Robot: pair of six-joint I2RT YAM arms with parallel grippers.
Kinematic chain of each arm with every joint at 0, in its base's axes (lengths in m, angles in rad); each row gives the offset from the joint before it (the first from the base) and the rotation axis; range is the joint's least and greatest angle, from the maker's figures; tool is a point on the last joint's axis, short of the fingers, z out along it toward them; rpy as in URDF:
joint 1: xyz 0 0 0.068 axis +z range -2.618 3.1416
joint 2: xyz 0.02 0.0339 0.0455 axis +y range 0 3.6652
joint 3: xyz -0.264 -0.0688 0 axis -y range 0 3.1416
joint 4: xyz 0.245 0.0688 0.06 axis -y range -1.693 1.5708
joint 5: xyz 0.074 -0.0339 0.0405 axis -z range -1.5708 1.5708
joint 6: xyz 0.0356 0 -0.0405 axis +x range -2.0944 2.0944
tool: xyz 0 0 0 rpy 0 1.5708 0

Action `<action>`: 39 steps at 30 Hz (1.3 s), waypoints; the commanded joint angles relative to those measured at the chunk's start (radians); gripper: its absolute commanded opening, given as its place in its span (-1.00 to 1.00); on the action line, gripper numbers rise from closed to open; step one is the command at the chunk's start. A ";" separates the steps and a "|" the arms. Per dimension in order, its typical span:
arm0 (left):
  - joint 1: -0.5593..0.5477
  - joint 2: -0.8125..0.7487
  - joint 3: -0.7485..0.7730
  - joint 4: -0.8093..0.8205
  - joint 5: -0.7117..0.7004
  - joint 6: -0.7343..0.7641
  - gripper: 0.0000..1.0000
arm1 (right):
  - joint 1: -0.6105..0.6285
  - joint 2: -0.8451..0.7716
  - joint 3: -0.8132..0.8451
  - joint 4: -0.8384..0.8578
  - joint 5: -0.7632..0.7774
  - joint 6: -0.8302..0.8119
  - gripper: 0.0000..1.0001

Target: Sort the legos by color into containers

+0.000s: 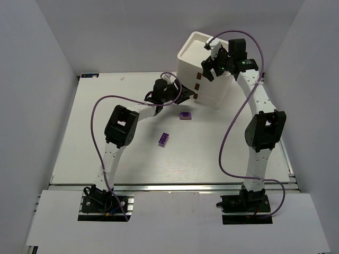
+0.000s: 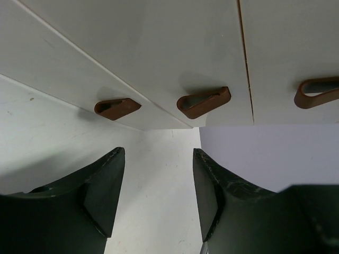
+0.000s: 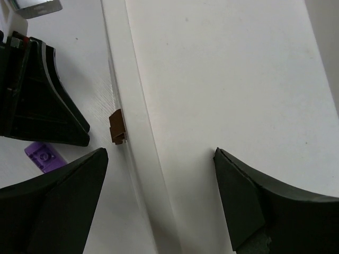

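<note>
Our left gripper stands released: its two dark fingers are apart, with only bare desk between them. It points at the near-left side of the stack of containers and is close to it; we cannot tell whether it touches. Three brown marks sit in a row on that side, one to each container, just ahead of the fingertips.

Our right gripper is released as well, its fingers spread wide and holding nothing. It hangs beside the top of the stack, and white plastic fills the gap ahead of it.

From the top view we place the stack at the far edge of the desk, right of its middle. The containers sit one above another, and the uppermost is open to the camera.

Two legos lie loose on the desk, both purple. One purple lego lies on the near side of the stack, near the left gripper. The second purple lego lies further toward the near edge, around the middle of the desk, turned at an angle and well apart from both grippers.
</note>
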 commanded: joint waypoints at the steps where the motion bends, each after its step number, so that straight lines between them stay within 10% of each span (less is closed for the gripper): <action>1: 0.003 -0.029 0.027 0.004 -0.012 0.006 0.28 | -0.003 -0.003 0.047 -0.043 -0.019 -0.010 0.72; 11: 0.003 -0.003 0.010 0.021 -0.037 0.033 0.27 | -0.009 -0.011 0.036 -0.136 -0.110 -0.056 -0.56; 39: -0.026 -0.162 -0.215 0.111 -0.079 0.523 0.29 | 0.000 -0.094 0.015 -0.319 -0.379 0.063 -0.72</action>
